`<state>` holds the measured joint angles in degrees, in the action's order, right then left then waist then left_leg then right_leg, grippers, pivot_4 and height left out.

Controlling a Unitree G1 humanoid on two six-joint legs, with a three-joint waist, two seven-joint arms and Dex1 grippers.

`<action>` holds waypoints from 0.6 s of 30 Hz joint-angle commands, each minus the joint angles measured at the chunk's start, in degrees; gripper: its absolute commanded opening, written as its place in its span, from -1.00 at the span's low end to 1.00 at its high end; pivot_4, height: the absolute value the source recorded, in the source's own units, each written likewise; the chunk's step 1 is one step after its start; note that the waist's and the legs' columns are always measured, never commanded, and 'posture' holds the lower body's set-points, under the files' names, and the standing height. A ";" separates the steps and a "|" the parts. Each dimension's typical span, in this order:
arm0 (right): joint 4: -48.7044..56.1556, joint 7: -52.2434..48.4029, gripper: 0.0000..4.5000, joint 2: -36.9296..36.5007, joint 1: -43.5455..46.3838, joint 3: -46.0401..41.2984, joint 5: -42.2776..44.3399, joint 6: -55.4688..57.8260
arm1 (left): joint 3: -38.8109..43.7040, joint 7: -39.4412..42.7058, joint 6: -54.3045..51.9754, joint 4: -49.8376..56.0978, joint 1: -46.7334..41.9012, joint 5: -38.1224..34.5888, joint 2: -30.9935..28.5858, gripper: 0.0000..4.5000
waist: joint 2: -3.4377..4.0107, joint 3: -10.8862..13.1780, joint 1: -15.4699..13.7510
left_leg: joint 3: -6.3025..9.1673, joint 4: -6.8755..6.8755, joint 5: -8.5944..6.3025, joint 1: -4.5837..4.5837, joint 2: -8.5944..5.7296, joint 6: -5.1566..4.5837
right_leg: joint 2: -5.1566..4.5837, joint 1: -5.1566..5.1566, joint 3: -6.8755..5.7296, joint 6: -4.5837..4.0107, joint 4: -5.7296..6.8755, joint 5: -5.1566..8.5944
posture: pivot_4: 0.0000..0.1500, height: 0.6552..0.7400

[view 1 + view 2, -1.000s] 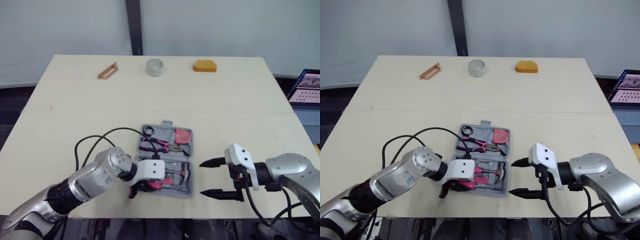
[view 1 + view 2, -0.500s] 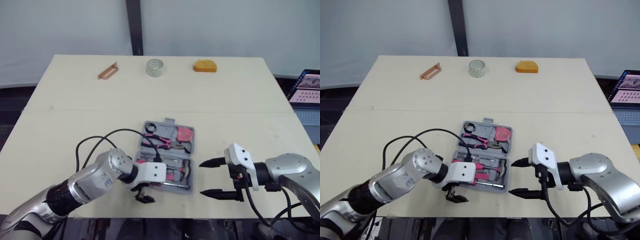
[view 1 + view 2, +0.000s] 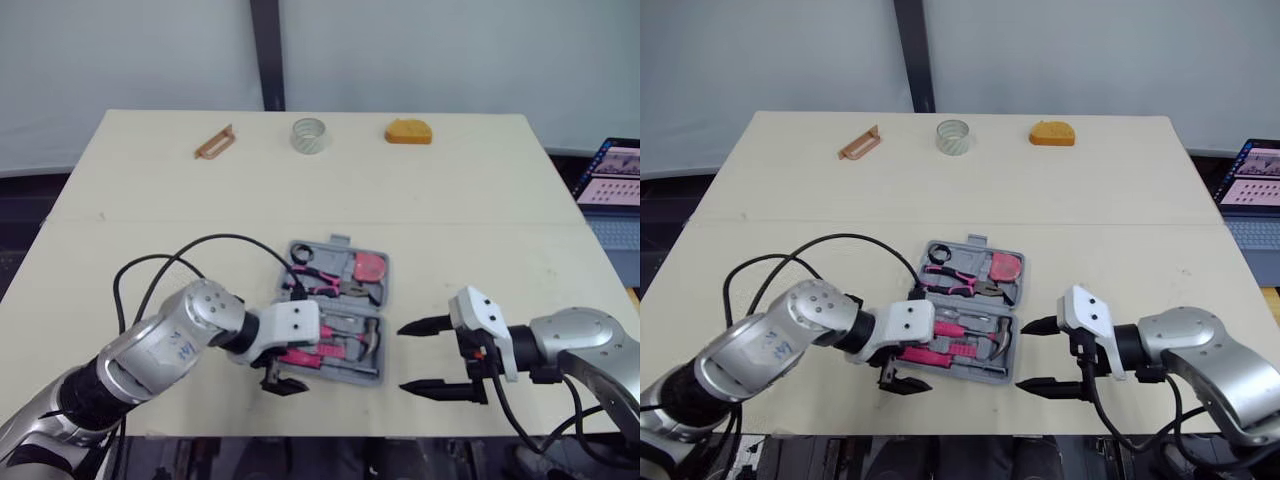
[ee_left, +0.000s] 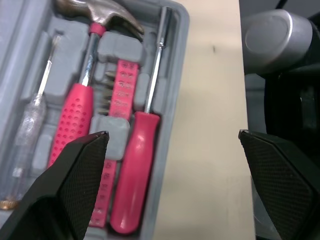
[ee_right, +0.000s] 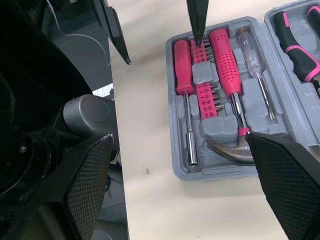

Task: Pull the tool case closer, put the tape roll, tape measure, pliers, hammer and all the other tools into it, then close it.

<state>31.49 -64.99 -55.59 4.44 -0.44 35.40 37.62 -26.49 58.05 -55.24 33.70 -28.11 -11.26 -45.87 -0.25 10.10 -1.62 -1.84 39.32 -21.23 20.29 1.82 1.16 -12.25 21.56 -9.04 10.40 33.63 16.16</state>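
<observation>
Left gripper (image 3: pixel 284 384), spread empty astride the near rim, where I judge my stiff, slick tool case (image 3: pixel 352 309) best pinched.

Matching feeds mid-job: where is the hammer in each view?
Left eye view: hammer in the near half of the open tool case, head toward the robot's right.
Right eye view: hammer in that same slot.
Left wrist view: hammer between the clear-handled tester and the pink bit strip.
Right wrist view: hammer between those same two.
Shared landmark: the grey tool case around it.
</observation>
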 commanded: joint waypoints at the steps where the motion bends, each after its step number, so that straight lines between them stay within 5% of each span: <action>1: 0.80 0.26 1.00 0.69 0.89 -0.49 0.96 -0.38 | 7.61 -0.92 13.62 -8.48 4.80 -2.51 3.51 0.98 | -0.01 0.01 0.05 | 0.01 0.01 0.00 0.01 0.00 0.00 | 0.00 0.00 -0.02 0.00 0.00 0.00 | 1.00 1.00; 5: 0.53 0.55 1.00 1.11 1.35 -0.29 0.73 -0.23 | 12.48 -0.56 25.82 -16.01 10.62 -5.20 8.57 0.60 | -0.01 0.00 0.05 | 0.01 0.03 0.00 0.01 0.00 0.00 | 0.00 0.00 -0.01 0.00 -0.01 0.00 | 1.00 1.00; 12: 0.10 0.93 1.00 1.30 1.51 -0.39 0.73 0.06 | 13.57 0.24 32.22 -19.73 14.18 -5.48 11.78 -0.98 | 0.00 -0.01 0.10 | 0.01 0.08 -0.01 0.00 0.00 -0.01 | 0.00 -0.02 -0.02 0.01 0.02 -0.01 | 1.00 1.00; 18: -0.13 0.80 1.00 1.17 1.40 -0.45 0.72 0.00 | 12.32 1.56 34.23 -21.21 15.71 -3.38 9.78 -0.98 | 0.00 -0.01 0.15 | 0.01 0.05 -0.01 -0.01 0.00 -0.01 | 0.00 -0.02 -0.02 0.01 0.01 -0.01 | 1.00 1.00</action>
<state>30.79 -64.14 -54.48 5.76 -0.28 35.36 37.69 -14.10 58.78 -22.42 12.33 -12.83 -15.17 -35.29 -0.25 10.09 -1.46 -1.83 39.37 -21.24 20.29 1.82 1.15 -12.25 21.54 -9.06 10.41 33.65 16.15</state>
